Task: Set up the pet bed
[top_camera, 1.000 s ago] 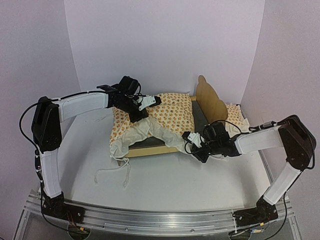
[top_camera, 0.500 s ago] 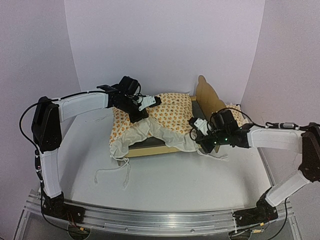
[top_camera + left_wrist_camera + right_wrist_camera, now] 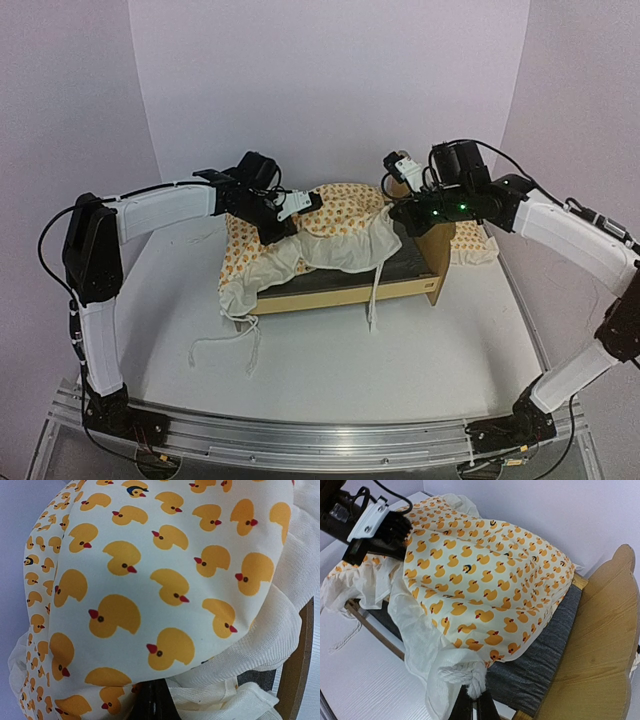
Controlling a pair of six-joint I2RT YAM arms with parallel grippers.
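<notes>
The pet bed [image 3: 345, 296], a light plywood frame with a dark grey base [image 3: 542, 655], stands mid-table, and its scalloped headboard [image 3: 602, 640] is at the right end. An orange duck-print mattress cushion [image 3: 345, 208] with a white ruffle [image 3: 335, 250] lies partly over the frame, bunched toward the left end. My left gripper [image 3: 291, 231] is shut on the cushion's front edge; in the left wrist view the cushion [image 3: 165, 580] hides most of its fingers [image 3: 155, 702]. My right gripper [image 3: 475, 702] is shut on a twisted corner of the ruffle [image 3: 470, 672] and holds it up near the headboard.
A small matching pillow [image 3: 471, 240] lies on the table behind the headboard at the right. Loose white ties [image 3: 225, 345] trail from the ruffle onto the table at the front left. Pale walls close the back and both sides.
My right arm swung from the bed's front right up and back to the headboard, shutting on the ruffle corner and lifting it. The grey base now shows. The left arm held still.
</notes>
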